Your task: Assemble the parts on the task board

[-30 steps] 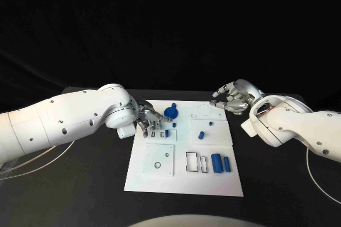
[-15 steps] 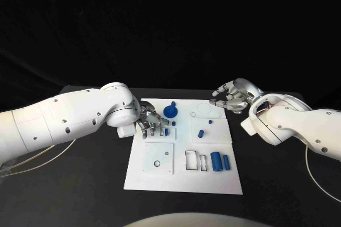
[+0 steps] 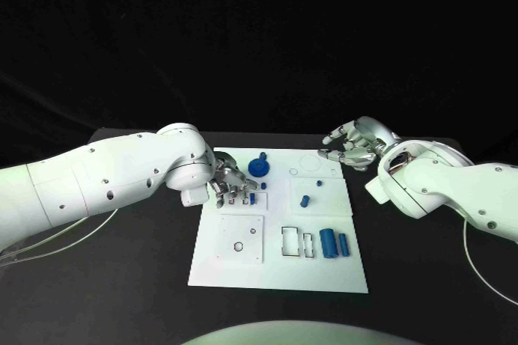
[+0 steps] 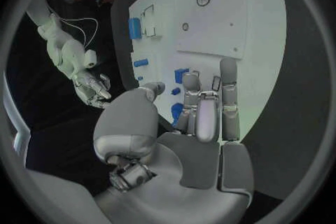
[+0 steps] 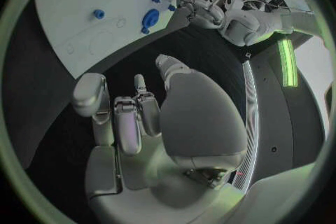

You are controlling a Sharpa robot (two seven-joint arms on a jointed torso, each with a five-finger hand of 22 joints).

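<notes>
The white task board (image 3: 281,274) lies mid-table. My left hand (image 3: 230,186) reaches over its upper left part, fingers stretched down beside a small blue part (image 3: 251,200) standing in a slot; nothing shows in its grip. In the left wrist view the fingertips (image 4: 227,67) rest close to that small blue part (image 4: 181,74). A blue round part (image 3: 259,168) stands just beyond the thumb. A small blue peg (image 3: 320,185), a blue cylinder (image 3: 305,203) and two more blue cylinders (image 3: 336,245) lie further right. My right hand (image 3: 354,149) hovers off the board's far right corner, fingers loosely bent and apart, holding nothing.
A raised white square plate (image 3: 242,240) with a ring and a hole sits on the board's left half, next to empty rectangular slots (image 3: 291,242). Black table (image 3: 119,285) surrounds the board. A cable (image 3: 65,244) loops at the left.
The left arm has shifted slightly while its hand stays over the same spot of the board. The right hand and the parts have not moved.
</notes>
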